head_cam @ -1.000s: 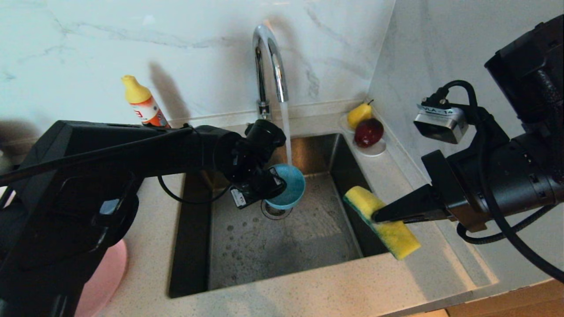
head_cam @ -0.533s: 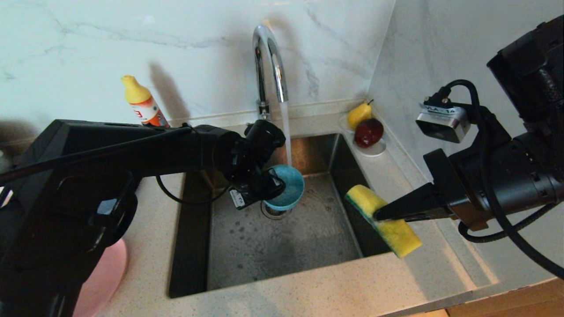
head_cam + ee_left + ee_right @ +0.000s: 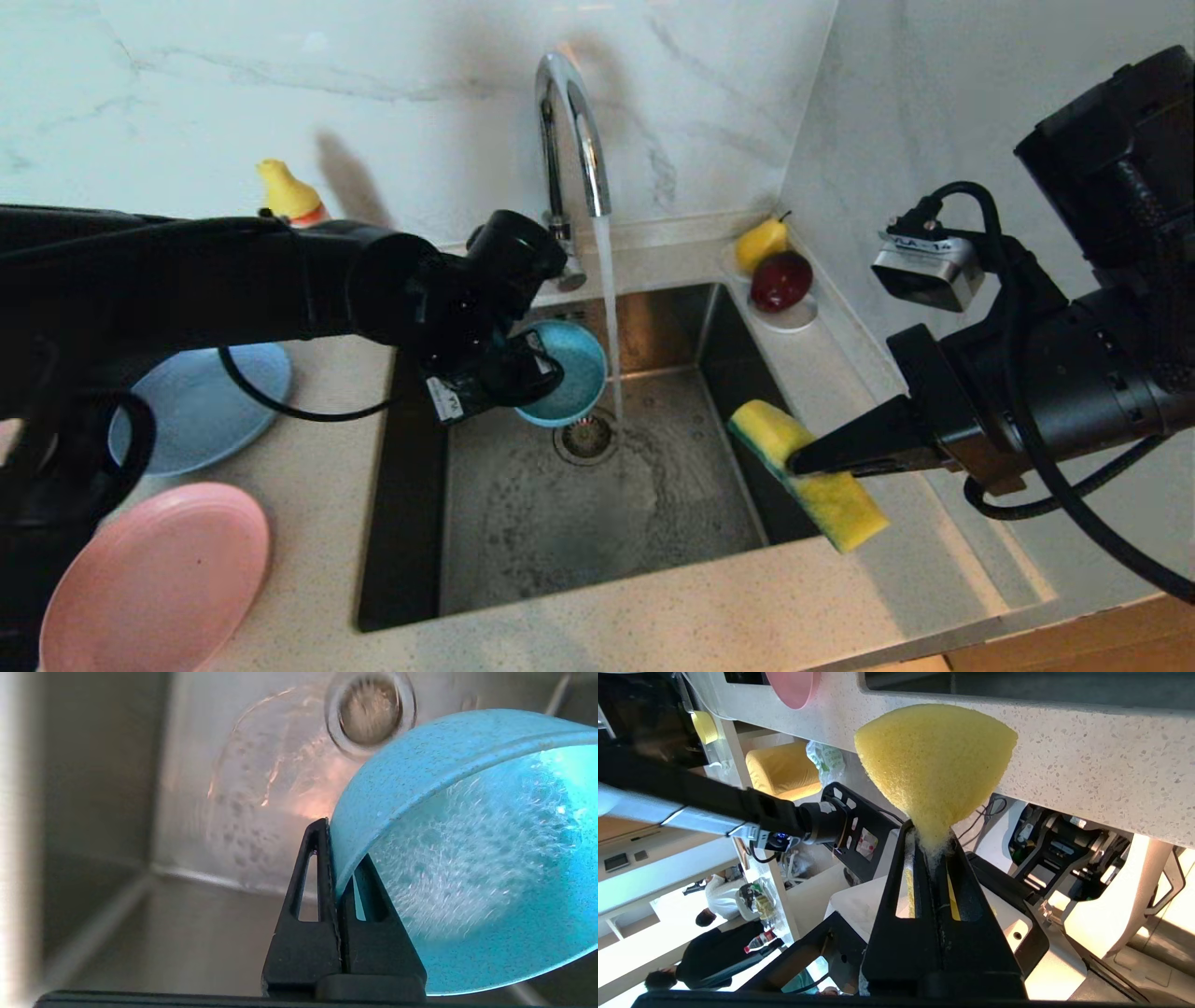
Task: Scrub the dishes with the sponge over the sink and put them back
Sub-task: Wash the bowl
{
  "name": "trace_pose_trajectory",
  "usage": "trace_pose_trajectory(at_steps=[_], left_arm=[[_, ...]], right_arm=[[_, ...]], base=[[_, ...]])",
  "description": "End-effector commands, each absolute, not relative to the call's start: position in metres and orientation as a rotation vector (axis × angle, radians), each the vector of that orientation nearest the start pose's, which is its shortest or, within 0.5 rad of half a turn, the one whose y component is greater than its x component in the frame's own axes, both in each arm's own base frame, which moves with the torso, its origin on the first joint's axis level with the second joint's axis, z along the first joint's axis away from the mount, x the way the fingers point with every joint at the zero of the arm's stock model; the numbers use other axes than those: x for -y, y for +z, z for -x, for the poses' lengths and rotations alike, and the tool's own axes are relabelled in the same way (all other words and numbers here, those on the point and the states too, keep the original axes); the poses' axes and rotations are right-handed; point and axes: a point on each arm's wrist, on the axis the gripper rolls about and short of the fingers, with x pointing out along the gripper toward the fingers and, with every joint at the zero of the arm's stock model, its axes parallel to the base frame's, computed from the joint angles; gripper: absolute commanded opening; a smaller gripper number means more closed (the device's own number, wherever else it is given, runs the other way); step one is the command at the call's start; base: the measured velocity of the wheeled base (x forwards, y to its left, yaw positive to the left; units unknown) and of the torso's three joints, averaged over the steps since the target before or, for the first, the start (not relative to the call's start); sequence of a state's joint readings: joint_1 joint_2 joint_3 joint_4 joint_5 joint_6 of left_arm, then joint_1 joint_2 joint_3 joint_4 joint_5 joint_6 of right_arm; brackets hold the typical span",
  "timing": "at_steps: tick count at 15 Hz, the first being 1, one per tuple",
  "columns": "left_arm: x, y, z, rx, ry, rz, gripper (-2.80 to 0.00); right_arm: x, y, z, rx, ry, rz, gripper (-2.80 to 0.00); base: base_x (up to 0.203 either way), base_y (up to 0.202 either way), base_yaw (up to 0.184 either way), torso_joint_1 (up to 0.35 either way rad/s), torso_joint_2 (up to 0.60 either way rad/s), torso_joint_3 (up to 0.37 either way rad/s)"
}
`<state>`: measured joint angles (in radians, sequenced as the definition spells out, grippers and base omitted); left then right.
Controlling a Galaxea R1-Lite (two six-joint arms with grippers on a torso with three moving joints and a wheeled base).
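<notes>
My left gripper [image 3: 523,378] is shut on the rim of the teal bowl [image 3: 565,373], holding it tilted above the sink [image 3: 597,485] just left of the water stream. In the left wrist view the fingers [image 3: 322,858] pinch the wet bowl [image 3: 467,858] over the drain [image 3: 369,711]. My right gripper [image 3: 794,459] is shut on the yellow sponge [image 3: 808,471], green side toward the sink, above the sink's right rim; the sponge [image 3: 936,760] shows squeezed in the right wrist view. A blue-grey plate [image 3: 201,406] and a pink plate [image 3: 154,579] lie on the counter at left.
The faucet [image 3: 569,121] runs water into the sink. A yellow-capped bottle [image 3: 289,196] stands behind my left arm. A white saucer [image 3: 794,320] with a pear [image 3: 761,243] and a red fruit [image 3: 780,280] sits in the back right corner. A wall closes the right side.
My left arm has lifted and pulled the teal bowl up and left, out of the water stream. The two plates at left have come into view. The right gripper and sponge have stayed in place.
</notes>
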<state>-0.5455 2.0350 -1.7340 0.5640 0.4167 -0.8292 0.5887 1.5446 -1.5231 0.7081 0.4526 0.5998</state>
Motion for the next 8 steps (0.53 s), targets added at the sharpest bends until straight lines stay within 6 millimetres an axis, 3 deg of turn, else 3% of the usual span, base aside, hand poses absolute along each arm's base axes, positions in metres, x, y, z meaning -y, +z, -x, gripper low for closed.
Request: trace_pose_trajectory(at_steps=[1, 5, 8], left_arm=[[0.174, 0.254, -0.307, -0.649, 0.180, 0.419, -2.80], [0.151, 0.297, -0.274, -0.473, 0.094, 0.401, -2.80], [0.142, 0.308, -0.261, -0.309, 0.014, 0.340, -2.80]], right_arm=[[-0.147, 0.301, -0.200, -1.053, 0.728, -0.465, -2.80], [-0.154, 0.300, -0.198, -1.063, 0.750, -0.450, -2.80], [-0.159, 0.297, -0.197, -1.079, 0.763, -0.437, -2.80]], base=[[0.000, 0.000, 0.000, 0.000, 0.00, 0.000], [0.000, 0.000, 0.000, 0.000, 0.00, 0.000], [0.000, 0.000, 0.000, 0.000, 0.00, 0.000]])
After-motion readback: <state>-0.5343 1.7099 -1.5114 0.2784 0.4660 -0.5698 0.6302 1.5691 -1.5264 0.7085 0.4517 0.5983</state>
